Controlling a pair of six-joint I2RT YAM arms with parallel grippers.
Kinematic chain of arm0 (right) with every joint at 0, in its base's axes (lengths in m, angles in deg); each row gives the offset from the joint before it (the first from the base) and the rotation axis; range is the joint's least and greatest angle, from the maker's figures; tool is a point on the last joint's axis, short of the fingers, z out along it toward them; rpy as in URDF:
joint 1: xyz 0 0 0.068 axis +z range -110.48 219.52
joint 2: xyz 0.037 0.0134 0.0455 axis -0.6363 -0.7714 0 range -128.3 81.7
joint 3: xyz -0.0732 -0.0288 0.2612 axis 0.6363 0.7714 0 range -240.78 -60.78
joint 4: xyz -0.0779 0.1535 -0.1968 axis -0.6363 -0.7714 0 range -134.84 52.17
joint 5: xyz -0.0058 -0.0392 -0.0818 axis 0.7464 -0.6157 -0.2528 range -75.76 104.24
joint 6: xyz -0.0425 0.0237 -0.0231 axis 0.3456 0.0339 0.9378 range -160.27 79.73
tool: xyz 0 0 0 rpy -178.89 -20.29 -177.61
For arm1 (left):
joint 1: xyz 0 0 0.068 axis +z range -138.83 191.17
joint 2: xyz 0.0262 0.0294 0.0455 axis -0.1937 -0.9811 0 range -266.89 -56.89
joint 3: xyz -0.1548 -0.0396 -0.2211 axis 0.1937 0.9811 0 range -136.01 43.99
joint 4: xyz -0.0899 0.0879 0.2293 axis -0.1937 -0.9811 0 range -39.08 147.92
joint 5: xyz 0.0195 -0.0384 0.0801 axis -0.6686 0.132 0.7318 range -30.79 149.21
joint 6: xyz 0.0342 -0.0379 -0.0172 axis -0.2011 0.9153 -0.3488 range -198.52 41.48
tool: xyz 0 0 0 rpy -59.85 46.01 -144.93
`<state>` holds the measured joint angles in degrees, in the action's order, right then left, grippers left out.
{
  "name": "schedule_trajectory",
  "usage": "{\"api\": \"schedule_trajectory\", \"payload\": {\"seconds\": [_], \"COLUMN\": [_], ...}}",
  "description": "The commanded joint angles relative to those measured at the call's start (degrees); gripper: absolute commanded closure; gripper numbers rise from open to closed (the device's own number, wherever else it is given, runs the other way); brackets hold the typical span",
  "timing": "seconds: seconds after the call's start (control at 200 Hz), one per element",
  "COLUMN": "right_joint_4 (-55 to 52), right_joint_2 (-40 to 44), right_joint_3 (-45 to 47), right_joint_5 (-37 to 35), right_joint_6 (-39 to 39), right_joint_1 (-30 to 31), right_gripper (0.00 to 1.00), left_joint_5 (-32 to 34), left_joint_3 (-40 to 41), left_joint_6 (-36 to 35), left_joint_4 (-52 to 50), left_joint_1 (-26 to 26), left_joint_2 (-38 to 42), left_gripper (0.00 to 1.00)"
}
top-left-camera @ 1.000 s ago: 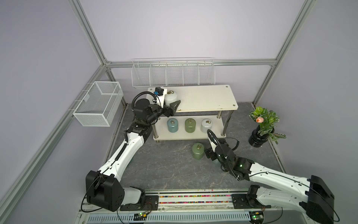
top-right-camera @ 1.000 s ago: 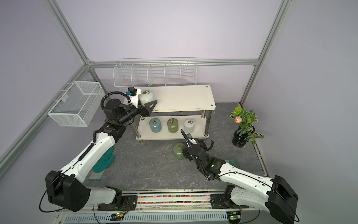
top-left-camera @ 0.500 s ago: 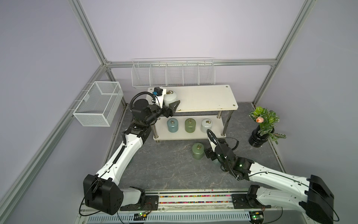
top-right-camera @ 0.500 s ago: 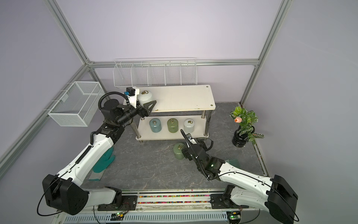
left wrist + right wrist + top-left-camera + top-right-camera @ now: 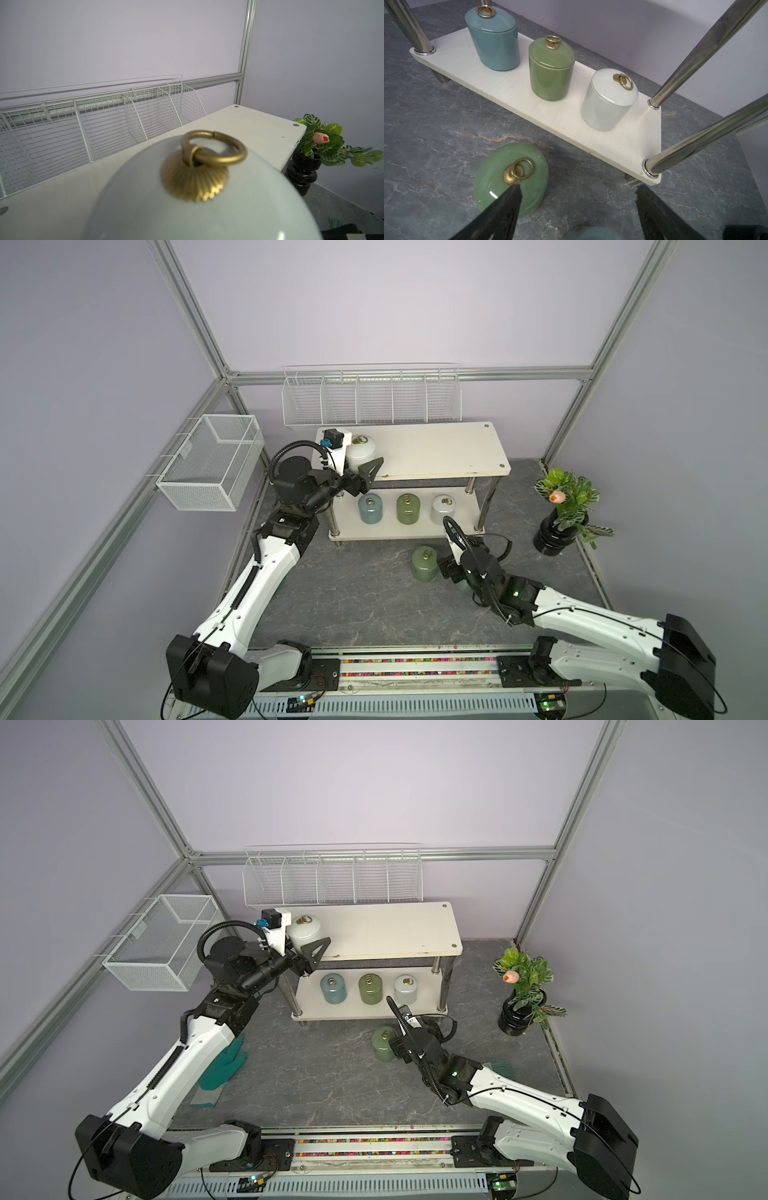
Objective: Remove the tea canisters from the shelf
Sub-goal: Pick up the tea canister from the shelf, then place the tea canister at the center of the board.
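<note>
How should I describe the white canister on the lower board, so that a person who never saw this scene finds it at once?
Find the two-tier shelf against the back wall; on its lower board three canisters stand in a row. The white canister is the end one nearest the potted plant; the others are the olive green canister and the pale blue canister.

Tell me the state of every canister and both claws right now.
Top-board white canister: upright, lidded, at the shelf top board.
Left claw: straddling it; grip unclear.
Lower-board blue canister: upright, lidded, on shelf.
Lower-board green canister: upright, lidded, on shelf.
Lower-board white canister: upright, lidded, on shelf.
Tabletop green canister: upright, lidded, off the shelf.
Tabletop blue canister: off the shelf, mostly hidden.
Right claw: open, empty.
</note>
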<state>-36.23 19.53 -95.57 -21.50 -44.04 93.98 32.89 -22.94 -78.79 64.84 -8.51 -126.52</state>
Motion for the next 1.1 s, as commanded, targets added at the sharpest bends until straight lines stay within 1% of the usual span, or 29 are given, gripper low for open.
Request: {"api": "schedule_trajectory", "payload": {"seconds": [0.0, 0.58, 0.745, 0.97, 1.1], "right_joint_4": [1.6, 0.5, -0.2, -0.6, -0.9], "right_joint_2": [0.2, 3.9, 5.5, 7.5, 7.7], "right_joint_3": [-1.2, -1.5, -1.6, -1.3, -1.4], "right_joint_5": [0.2, 1.6, 2.1, 2.3, 2.7], "right_joint_6": [0.8, 2.6, 3.5, 4.2, 4.6], "right_joint_1": [-0.3, -0.3, -0.3, -0.2, -0.3], "right_gripper": [0.11, 0.11, 0.11, 0.11, 0.11], "left_joint_5": [0.7, 4.8, 5.1, 5.4, 6.8], "left_joint_3": [1.2, 15.3, 17.6, 21.4, 23.3], "left_joint_6": [-0.7, 6.0, 7.8, 10.2, 10.1], "left_joint_4": [2.1, -1.6, -3.1, -1.6, 0.0], "left_joint_1": [-0.4, -0.3, -0.4, -0.8, -3.1], "left_joint_2": [4.6, 21.4, 24.3, 26.1, 25.8], "left_gripper": [0.36, 0.36, 0.36, 0.37, 0.37]}}
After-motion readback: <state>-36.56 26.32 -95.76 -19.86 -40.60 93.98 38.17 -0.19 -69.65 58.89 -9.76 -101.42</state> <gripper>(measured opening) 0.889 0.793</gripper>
